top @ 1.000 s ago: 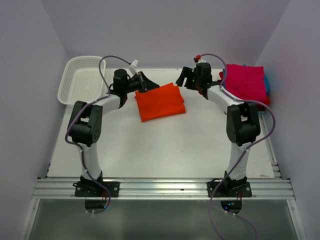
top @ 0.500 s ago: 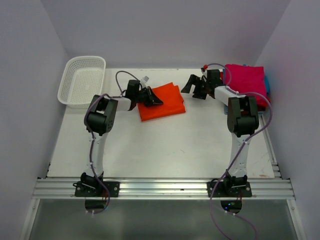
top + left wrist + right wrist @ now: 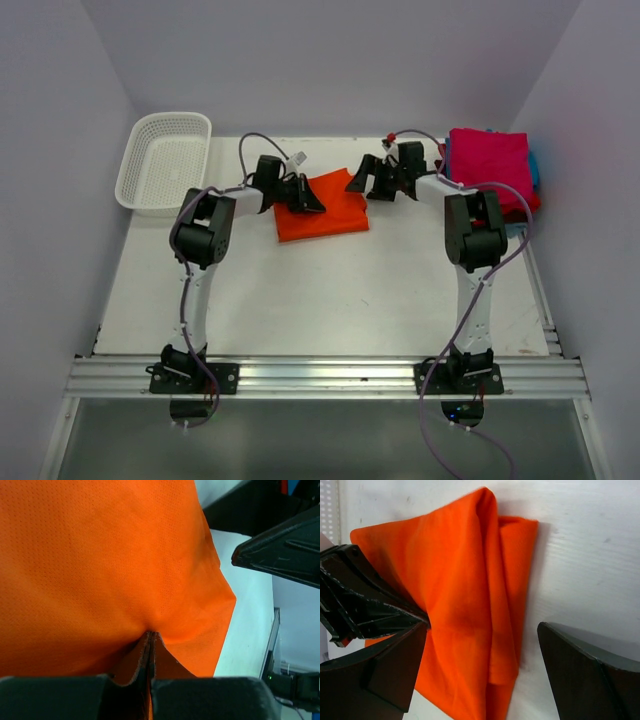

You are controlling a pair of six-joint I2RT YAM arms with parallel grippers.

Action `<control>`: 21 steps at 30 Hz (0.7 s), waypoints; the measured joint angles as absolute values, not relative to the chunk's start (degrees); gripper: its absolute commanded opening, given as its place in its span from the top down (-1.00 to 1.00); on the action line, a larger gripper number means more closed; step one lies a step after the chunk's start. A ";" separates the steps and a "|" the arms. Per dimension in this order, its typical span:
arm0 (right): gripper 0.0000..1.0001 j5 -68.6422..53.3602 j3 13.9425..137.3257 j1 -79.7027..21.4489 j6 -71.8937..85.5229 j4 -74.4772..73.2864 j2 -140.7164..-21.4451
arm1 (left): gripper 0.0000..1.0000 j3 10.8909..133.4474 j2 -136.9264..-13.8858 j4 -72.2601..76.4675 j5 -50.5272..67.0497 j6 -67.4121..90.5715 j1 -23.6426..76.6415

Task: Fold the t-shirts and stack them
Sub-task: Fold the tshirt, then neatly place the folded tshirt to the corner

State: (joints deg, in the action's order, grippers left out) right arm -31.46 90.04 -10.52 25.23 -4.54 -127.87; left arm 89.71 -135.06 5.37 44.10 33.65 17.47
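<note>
Pinching the orange t-shirt (image 3: 330, 212) near its middle, the left tool (image 3: 306, 196) has its fingers pressed together on a tuck of cloth. The folded bulk lies on the desk (image 3: 330, 300) just ahead of it. The right tool (image 3: 371, 180) hangs spread wide at one edge, one finger on either side of the layered fold, holding nothing. To do this step well, I judge the right tool should drop low enough to catch every layer before closing. Both should then lift level and together, so the fold does not slide open on the way to the stack of folded t-shirts (image 3: 490, 165) just behind the right tool.
</note>
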 measured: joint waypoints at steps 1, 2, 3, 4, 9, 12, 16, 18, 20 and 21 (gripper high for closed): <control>-0.97 -31.46 89.67 -11.05 25.23 -3.92 -127.85 | 1.00 88.73 -134.58 5.54 44.91 32.95 17.43; -0.97 -31.51 89.14 -11.70 25.26 -3.03 -127.79 | 1.00 87.72 -134.04 5.45 45.60 32.32 17.43; -0.97 -31.42 88.49 -12.49 25.23 -2.02 -127.66 | 1.00 86.35 -133.32 5.45 46.48 31.79 17.43; -0.97 -31.29 87.64 -13.30 25.26 -1.08 -127.33 | 1.00 85.01 -132.66 5.58 47.24 31.44 17.45; -0.83 -30.65 80.18 -18.50 26.22 5.63 -124.20 | 1.00 79.11 -130.19 8.21 50.35 30.87 17.50; -0.69 -30.79 75.92 -22.06 28.29 10.79 -123.04 | 1.00 75.26 -128.42 10.15 51.44 30.87 17.50; -0.18 -30.70 70.54 -25.02 30.52 16.62 -121.64 | 1.00 71.94 -126.48 10.52 51.92 30.85 17.50; 0.16 -30.94 68.60 -25.58 31.79 17.50 -121.21 | 1.00 71.31 -126.08 10.50 52.10 30.85 17.52; 0.86 -31.48 67.33 -25.54 32.95 17.30 -120.79 | 1.00 70.91 -125.97 10.50 51.92 30.94 17.54; 1.00 -32.10 66.63 -25.39 33.56 17.15 -120.31 | 1.00 70.72 -125.93 10.46 52.10 31.11 17.41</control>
State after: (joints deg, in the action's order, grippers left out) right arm -32.10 66.63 -25.39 33.56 17.15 -120.31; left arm 70.72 -125.93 10.46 52.10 31.11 17.41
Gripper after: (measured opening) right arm 0.198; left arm 0.005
